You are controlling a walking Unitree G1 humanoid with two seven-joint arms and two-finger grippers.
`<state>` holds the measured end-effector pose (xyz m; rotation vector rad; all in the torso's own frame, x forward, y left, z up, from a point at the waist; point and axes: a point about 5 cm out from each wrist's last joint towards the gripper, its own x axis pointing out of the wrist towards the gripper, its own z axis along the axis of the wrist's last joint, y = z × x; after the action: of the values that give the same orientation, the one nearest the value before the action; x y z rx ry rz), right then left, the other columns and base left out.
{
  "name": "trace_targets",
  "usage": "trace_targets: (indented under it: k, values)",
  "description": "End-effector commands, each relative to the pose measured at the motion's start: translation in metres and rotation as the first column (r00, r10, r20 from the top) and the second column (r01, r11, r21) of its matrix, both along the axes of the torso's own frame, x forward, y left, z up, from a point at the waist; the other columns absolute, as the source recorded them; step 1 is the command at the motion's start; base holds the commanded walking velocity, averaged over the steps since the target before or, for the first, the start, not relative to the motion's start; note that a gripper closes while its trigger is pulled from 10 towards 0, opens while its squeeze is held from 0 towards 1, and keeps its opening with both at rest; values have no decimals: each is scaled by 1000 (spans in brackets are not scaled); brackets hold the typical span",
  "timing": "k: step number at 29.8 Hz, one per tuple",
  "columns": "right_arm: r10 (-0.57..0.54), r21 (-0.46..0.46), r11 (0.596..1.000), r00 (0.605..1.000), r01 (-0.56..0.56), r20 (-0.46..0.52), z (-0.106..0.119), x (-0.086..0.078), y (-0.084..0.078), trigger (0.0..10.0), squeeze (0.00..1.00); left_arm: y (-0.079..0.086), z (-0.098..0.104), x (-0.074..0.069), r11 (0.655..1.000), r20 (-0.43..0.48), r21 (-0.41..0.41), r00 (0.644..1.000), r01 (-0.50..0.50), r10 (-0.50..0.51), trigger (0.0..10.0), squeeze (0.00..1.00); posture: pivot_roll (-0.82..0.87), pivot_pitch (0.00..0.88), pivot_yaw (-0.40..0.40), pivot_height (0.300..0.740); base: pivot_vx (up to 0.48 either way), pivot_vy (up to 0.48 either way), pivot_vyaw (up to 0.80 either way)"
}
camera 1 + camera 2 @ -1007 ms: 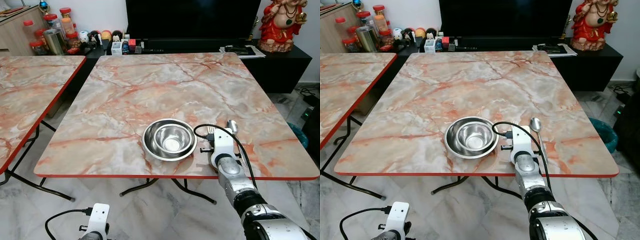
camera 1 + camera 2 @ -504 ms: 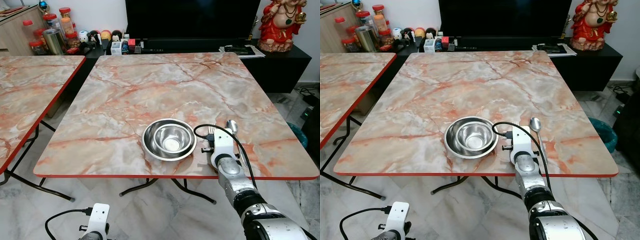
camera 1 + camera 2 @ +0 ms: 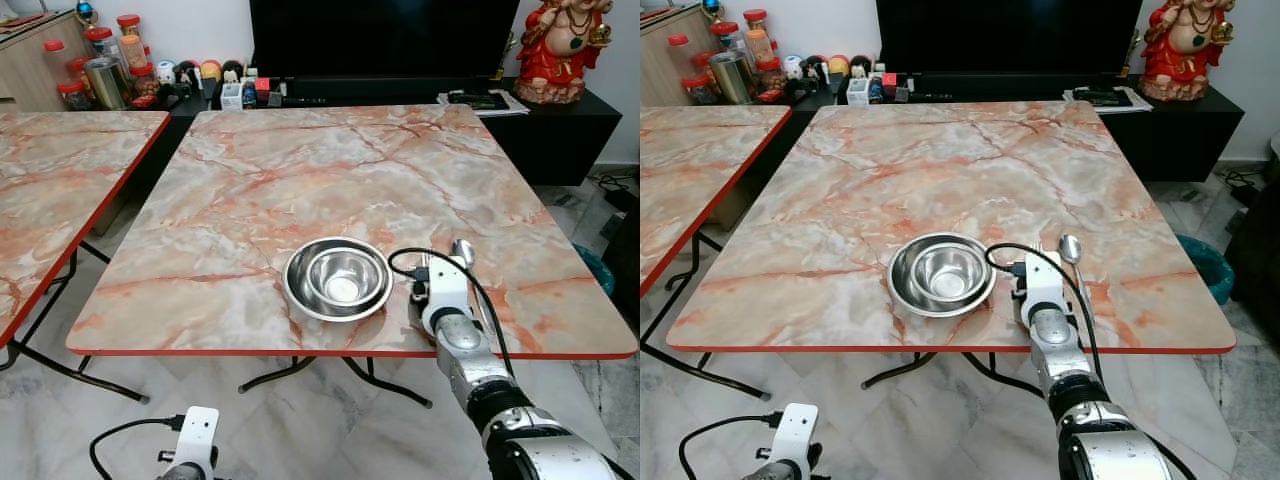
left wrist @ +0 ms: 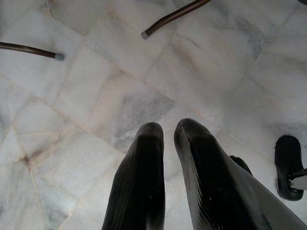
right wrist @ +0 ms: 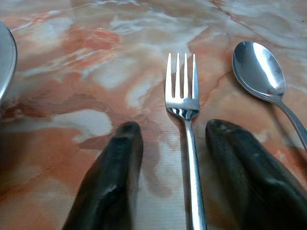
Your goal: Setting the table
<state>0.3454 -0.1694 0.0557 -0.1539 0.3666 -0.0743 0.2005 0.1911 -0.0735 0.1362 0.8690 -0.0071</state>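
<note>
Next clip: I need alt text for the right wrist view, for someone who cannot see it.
The right gripper is open with its two black fingers on either side of a fork lying flat on the marbled table. A spoon lies beside the fork, apart from it, and a bowl's rim shows at the frame's edge.

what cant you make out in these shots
- Fork: in the eye views the right gripper's wrist camera covers nearly all of it; in the right wrist view the lower edge cuts off its handle.
- Spoon: the same wrist view's edge cuts off its handle.
- Bowl: a mere sliver at that view's edge.
- Left gripper: hangs over the floor, fingers nearly together; hard to tell whether they touch.
</note>
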Motion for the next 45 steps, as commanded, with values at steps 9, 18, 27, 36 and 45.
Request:
trace_targets:
  k: [9, 18, 27, 36, 45]
  values:
    - [-5, 23, 1000, 996, 2, 95, 19, 11, 4, 10000, 0, 4, 1, 2, 1000, -10, 19, 1000, 0, 0, 10000, 0, -7, 0, 18, 736, 0, 0, 0]
    - [-24, 1, 1000, 983, 24, 179, 36, 17, 1, 10000, 0, 2, 2, 4, 1000, -5, 15, 1000, 2, -2, 10000, 0, -10, 0, 18, 736, 0, 0, 0]
    - [-56, 33, 998, 899, 46, 434, 76, 22, -3, 10000, 0, 2, 2, 4, 1000, 5, 13, 1000, -4, 4, 10000, 0, -11, 0, 18, 736, 0, 0, 0]
    - [-66, 83, 996, 816, 23, 575, 98, 16, 5, 10000, 0, 1, 4, 6, 1000, 26, -1, 1000, -10, 10, 10000, 0, -13, 0, 15, 736, 0, 0, 0]
    - [-53, 90, 996, 815, 1, 577, 91, 7, 11, 10000, 0, 0, 2, 3, 1000, 13, -9, 1000, -19, 19, 10000, 0, -18, 0, 11, 736, 0, 60, 0]
